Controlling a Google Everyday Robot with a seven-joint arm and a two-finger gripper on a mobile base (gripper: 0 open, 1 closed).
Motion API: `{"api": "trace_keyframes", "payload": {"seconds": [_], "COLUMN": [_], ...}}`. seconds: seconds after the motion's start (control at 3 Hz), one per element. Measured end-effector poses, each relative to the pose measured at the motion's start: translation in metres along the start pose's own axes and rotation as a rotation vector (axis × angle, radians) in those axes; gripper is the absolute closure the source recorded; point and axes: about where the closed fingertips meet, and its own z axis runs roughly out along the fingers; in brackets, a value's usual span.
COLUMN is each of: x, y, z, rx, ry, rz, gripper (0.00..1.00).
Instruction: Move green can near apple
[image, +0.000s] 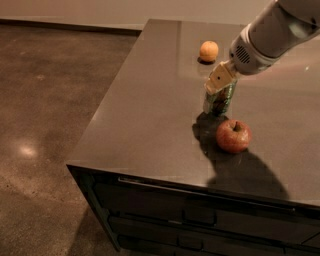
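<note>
The single camera view looks down from a corner at a dark bench with drawers along its front, standing on a brown polished floor.

A grey robot arm reaches in from the upper right. Its gripper sits over the top of the green can, covering the can's upper end. From here I cannot tell whether the jaws are clamped on the can or standing apart from it.

The can is tilted, its top leaning right, directly below the gripper. I cannot tell whether its base touches the surface or is a little above it; its dark shadow is beside it.

The red apple lies just beside the can, toward the front edge of the bench and slightly to the right as the camera sees it. The two are close but look apart, with only a narrow strip of shadowed bench between them.

An orange sits farther back on the bench, well apart from both.

As I judge it, the can is already near the apple. Any coming move turns on whether the gripper has hold of the can, since a sideways pull toward the front could tip the can into the apple.
</note>
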Motion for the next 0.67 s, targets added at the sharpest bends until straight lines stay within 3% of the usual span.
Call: {"api": "trace_keyframes", "payload": {"seconds": [0.33, 0.67], "x": [0.0158, 0.0243], "y": [-0.0021, -0.0025], "z": [-0.0033, -0.0033], "rx": [0.027, 0.034], "ry": [0.001, 0.007], "rz": [0.020, 0.030], "gripper": [0.51, 0.27]}}
